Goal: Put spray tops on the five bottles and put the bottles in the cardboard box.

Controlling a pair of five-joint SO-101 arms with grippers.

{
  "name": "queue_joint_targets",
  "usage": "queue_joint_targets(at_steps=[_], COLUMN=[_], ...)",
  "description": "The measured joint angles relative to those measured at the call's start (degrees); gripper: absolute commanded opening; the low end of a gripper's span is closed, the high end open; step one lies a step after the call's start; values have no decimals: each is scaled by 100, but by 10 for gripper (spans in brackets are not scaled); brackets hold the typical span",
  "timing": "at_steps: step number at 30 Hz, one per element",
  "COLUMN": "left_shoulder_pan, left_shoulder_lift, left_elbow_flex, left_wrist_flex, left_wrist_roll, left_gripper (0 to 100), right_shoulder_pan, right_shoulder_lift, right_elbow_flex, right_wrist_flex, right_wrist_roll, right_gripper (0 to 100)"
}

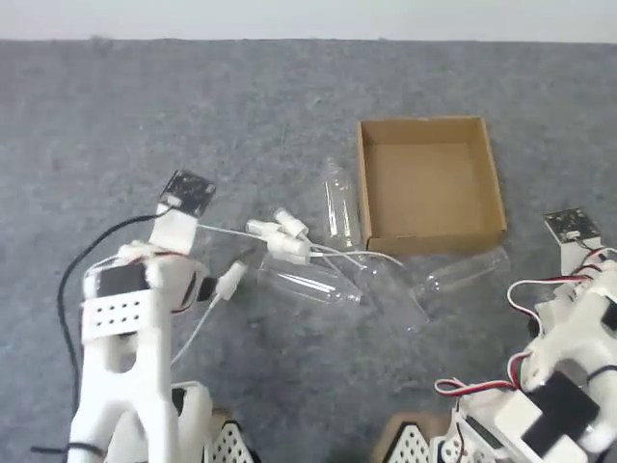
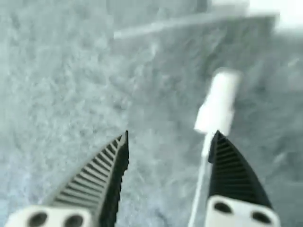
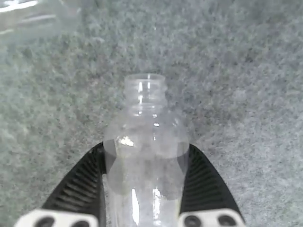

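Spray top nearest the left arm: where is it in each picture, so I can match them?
High view: the spray top lies on the grey carpet, just left of a lying bottle.
Left wrist view: the spray top sits just beyond one finger of the open left end effector.
Right wrist view: a clear bottle between the right end effector's fingers.
Shared landmark: the grey carpet.
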Motion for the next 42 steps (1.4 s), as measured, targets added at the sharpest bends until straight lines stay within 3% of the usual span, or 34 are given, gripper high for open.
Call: queue_joint_targets(at_steps=[6,17,26,32,42], left_shoulder_pan=[985,1002,1073,1099,914], left_shoulder_lift=[387,3156,3982,4193,4193], left_elbow_flex=[-422,-1503,-1705,-2013,-2022], left_wrist_flex=[9,-114,-818,-712,-316], left_wrist_roll=[440,492,466,378,378], left_gripper=[221,209,145,13,12], right_shoulder_pan=[0,0,0,0,0], right_shoulder_lift=[0,0,0,0,0], right_elbow_flex=[0,0,0,0,325], right_wrist_flex=[0,0,-299,-378,-378], right_wrist_roll=[0,0,0,123,299], right_gripper=[6,7,7,7,8])
